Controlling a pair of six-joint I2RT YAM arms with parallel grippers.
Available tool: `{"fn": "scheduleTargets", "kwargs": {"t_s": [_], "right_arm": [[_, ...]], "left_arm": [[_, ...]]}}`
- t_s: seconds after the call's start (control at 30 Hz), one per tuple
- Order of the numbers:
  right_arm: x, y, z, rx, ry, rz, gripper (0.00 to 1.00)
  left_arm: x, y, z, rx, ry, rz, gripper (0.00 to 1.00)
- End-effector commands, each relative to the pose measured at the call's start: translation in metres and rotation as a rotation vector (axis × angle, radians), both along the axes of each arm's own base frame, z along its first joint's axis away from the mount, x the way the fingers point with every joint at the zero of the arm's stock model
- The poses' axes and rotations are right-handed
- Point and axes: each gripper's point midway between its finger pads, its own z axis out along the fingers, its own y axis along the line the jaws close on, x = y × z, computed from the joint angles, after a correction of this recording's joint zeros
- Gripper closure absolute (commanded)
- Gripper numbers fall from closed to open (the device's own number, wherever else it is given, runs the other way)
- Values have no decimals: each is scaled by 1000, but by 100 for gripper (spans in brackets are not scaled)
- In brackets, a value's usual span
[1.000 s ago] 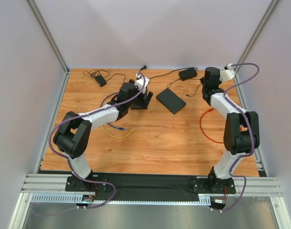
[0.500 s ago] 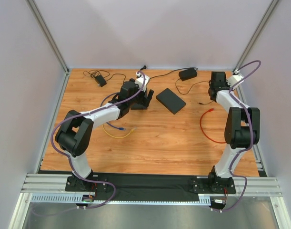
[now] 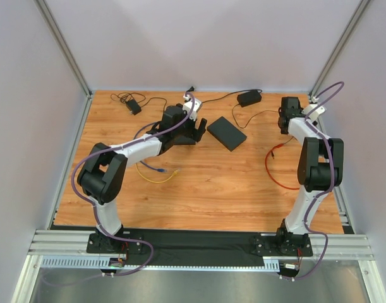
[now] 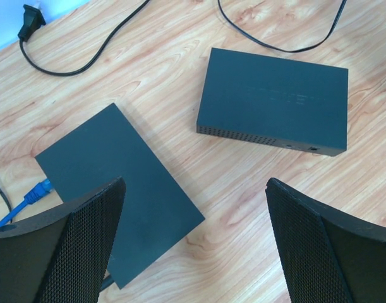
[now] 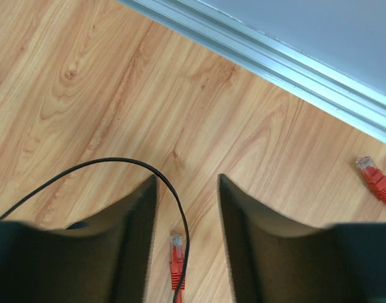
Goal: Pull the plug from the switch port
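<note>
Now left fingers (image 4: 85, 246) gape below a flat black switch box (image 4: 271, 98), upper right. Right fingers (image 5: 136, 240) stand parted over a red plug (image 5: 176, 249), bottom centre.

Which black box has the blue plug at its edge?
The left box in the left wrist view: blue plug at its left side. The right box shows none.

I had a wooden table (image 3: 211, 189) in front of me with two flat black boxes on it: the first switch (image 4: 273, 101) and the second switch (image 4: 117, 189), lying apart at different angles. A blue plug (image 4: 38, 191) sat at the second one's edge. A yellow cable (image 3: 161, 180) curled near the middle left. A red cable (image 3: 273, 177) looped on the right, and its red plug (image 5: 177, 249) lay just beside a black cord (image 5: 117, 163). A large adapter (image 3: 249, 97) and a small adapter (image 3: 134, 107) lay near the far edge.
</note>
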Motion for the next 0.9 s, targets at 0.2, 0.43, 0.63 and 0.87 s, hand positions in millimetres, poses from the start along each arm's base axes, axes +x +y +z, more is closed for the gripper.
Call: {"fn": "scheduleTargets", "kwargs": {"t_s": [0.2,0.43,0.63,0.87], "right_arm": [[1,1,38,-21,-34,36,14],[41,96,83,56,-165,573,16],[79,221,73,261,-239,1078,25],[84,244,30,418,-184,1115,52]], "left_arm": [[3,-14,13,-70,19,-7,5],[6,-20,8,-107,84,20,13],[8,-14,-15,-141,210,145,38],[1,-26,-37,-146,295,160,67]]}}
